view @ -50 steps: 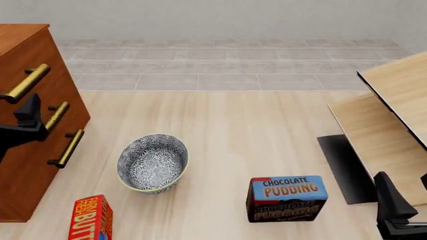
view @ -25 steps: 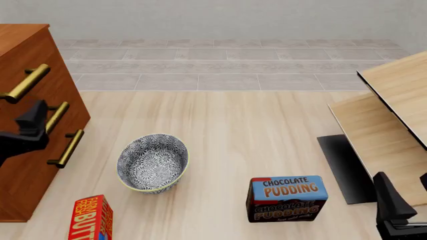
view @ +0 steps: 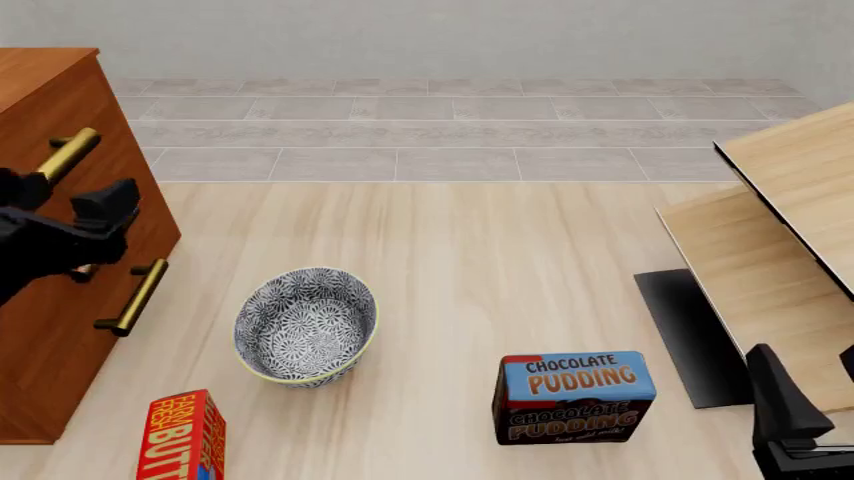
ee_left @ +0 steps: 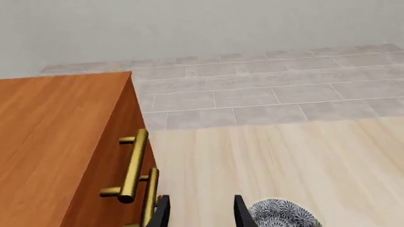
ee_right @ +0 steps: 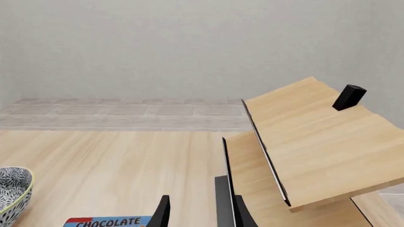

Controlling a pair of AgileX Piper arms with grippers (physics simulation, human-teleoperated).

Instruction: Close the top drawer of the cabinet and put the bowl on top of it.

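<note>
The cabinet, at the left edge of the front view, is reddish-brown wood with a smooth, faintly satin finish and fine grain. Its bar handles look like polished brass, glossy with bright highlights. The desk is pale wood with soft streaks, matt. The bowl, lower left of centre, looks like glazed ceramic, patterned blue and white with a yellowish rim. The pudding box and the red box along the bottom look like printed cardboard. The pale furniture at right is matt light wood. The floor beyond is grey stone tile, dull.
</note>
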